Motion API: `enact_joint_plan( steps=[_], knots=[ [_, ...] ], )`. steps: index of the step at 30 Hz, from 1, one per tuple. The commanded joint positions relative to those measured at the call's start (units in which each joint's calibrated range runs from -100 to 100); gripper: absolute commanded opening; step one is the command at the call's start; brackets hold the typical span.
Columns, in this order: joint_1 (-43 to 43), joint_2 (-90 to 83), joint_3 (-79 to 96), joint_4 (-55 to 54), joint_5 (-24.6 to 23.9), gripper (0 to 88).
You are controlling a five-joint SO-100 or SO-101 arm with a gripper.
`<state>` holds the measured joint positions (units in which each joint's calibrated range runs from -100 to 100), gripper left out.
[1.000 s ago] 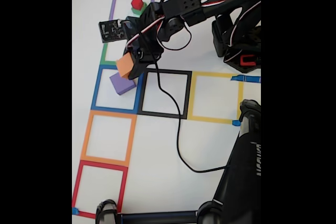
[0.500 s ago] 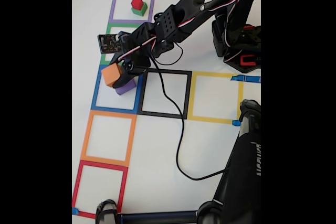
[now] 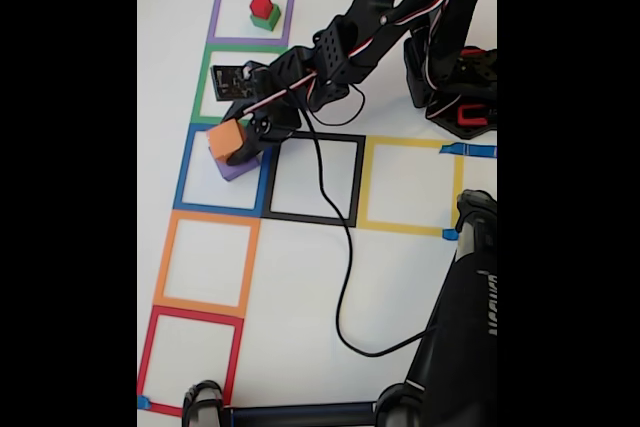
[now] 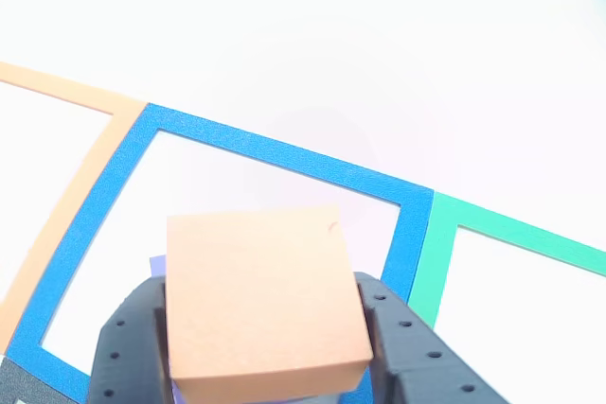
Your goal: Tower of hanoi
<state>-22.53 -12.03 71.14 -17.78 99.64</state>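
Fixed view: gripper point(image 3: 238, 142) clamped on orange block point(image 3: 225, 138), right over purple block point(image 3: 237, 166) inside blue square point(image 3: 183, 169). Stacking step, probably; next up, lowering squarely and letting go.

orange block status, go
Gripper shut on orange block, over purple block in blue square. Red block atop green block. Nothing blocking.
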Motion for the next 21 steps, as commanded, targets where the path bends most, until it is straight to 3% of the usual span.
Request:
enact_joint_plan(
  steps=[1, 21],
  knots=[
    [-0.20, -1.01, -0.86, -2.55, 0.36, 11.7],
    [0.67, 6.66, -5.14, -6.76, 0.36, 11.7]
  ],
)
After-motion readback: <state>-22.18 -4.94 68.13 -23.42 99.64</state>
